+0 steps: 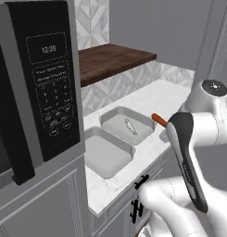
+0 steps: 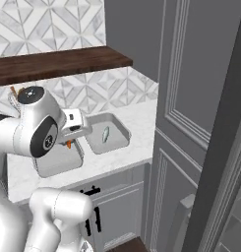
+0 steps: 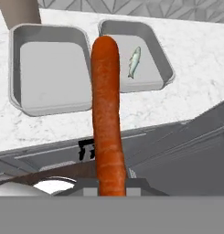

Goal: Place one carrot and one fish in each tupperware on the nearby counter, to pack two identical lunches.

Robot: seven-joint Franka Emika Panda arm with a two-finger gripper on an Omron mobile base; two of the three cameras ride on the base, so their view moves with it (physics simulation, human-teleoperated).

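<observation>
Two grey tupperware trays stand side by side on the white counter (image 3: 195, 50). The left tupperware (image 3: 49, 68) has nothing in it. A pale fish (image 3: 134, 61) lies in the right tupperware (image 3: 147, 50). My gripper (image 3: 111, 183) is shut on an orange carrot (image 3: 106, 114), which sticks out lengthwise from the jaws, above the counter's front edge and in line with the gap between the trays. In the left base view the carrot's tip (image 1: 158, 119) pokes out behind my forearm, right of the tray with the fish (image 1: 130, 126). The empty tray (image 1: 103, 155) is nearer.
A black microwave (image 1: 40, 83) stands close on the left. A dark wooden shelf (image 1: 110, 60) hangs over the back of the counter. Tall grey panelled cabinets (image 2: 191, 98) rise on the right. Below the counter are grey cabinet doors with black handles (image 1: 138, 203).
</observation>
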